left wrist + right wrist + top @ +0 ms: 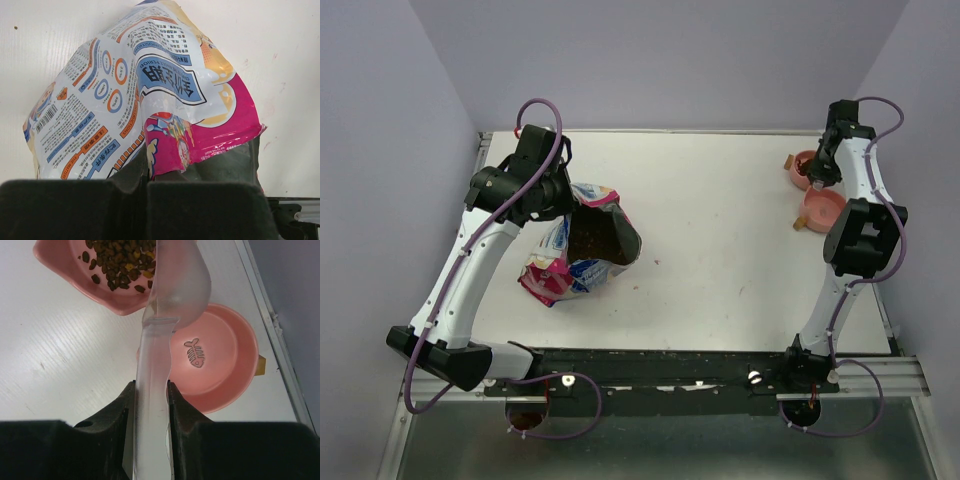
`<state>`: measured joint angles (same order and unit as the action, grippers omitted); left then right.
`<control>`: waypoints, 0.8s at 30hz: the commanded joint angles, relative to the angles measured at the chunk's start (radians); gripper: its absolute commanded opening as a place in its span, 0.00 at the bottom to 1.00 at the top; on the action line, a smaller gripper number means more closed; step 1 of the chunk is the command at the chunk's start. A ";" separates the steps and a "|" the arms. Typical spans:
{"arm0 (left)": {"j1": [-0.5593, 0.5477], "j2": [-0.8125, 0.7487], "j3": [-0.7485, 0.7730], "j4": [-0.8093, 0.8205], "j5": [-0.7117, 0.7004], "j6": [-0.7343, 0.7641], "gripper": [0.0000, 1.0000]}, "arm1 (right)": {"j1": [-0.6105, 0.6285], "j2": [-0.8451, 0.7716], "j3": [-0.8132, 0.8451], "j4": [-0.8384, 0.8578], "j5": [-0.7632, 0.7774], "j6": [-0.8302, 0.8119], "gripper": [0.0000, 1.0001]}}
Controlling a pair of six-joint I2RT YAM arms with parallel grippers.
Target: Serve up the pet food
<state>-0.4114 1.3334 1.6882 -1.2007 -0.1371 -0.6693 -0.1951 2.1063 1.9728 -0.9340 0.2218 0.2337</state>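
Note:
The pet food (117, 262) lies as dark brown kibble in the farther pink bowl (60, 260). More of it (598, 238) fills the open pink-and-blue bag (570, 262). My right gripper (151, 387) is shut on the handle of the clear scoop (177, 285), whose cup is tipped over that bowl's rim. In the top view my right gripper (817, 172) hangs over the far bowl (802, 160). My left gripper (557, 192) is shut on the bag's rim, holding it open. In the left wrist view the bag (150, 90) fills the frame above my left gripper (145, 172).
A second pink bowl (220, 360) with a fish-bone print stands empty beside the first, near the table's right edge (265, 310); it also shows in the top view (823, 210). A few stray pellets (655, 262) lie on the white table right of the bag.

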 commanded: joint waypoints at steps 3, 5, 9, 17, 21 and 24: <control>0.006 -0.062 0.027 0.112 0.024 -0.001 0.00 | 0.002 -0.026 0.061 -0.031 0.037 -0.001 0.00; 0.006 -0.065 0.025 0.112 0.024 -0.001 0.00 | 0.003 -0.026 0.078 -0.038 0.033 0.004 0.00; 0.008 -0.066 0.024 0.113 0.024 -0.001 0.00 | 0.003 -0.035 0.093 -0.045 0.024 0.013 0.00; 0.013 -0.076 0.008 0.119 0.042 -0.012 0.00 | -0.006 -0.072 0.037 -0.020 -0.038 0.079 0.00; 0.017 -0.086 -0.004 0.125 0.056 -0.015 0.00 | -0.026 -0.129 -0.017 0.023 -0.096 0.125 0.00; 0.019 -0.088 -0.004 0.128 0.070 -0.016 0.00 | -0.029 -0.170 -0.055 0.041 -0.113 0.147 0.00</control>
<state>-0.4000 1.3098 1.6596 -1.1778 -0.1143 -0.6662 -0.2104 2.0327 1.9553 -0.9394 0.1608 0.3260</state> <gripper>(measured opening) 0.009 0.317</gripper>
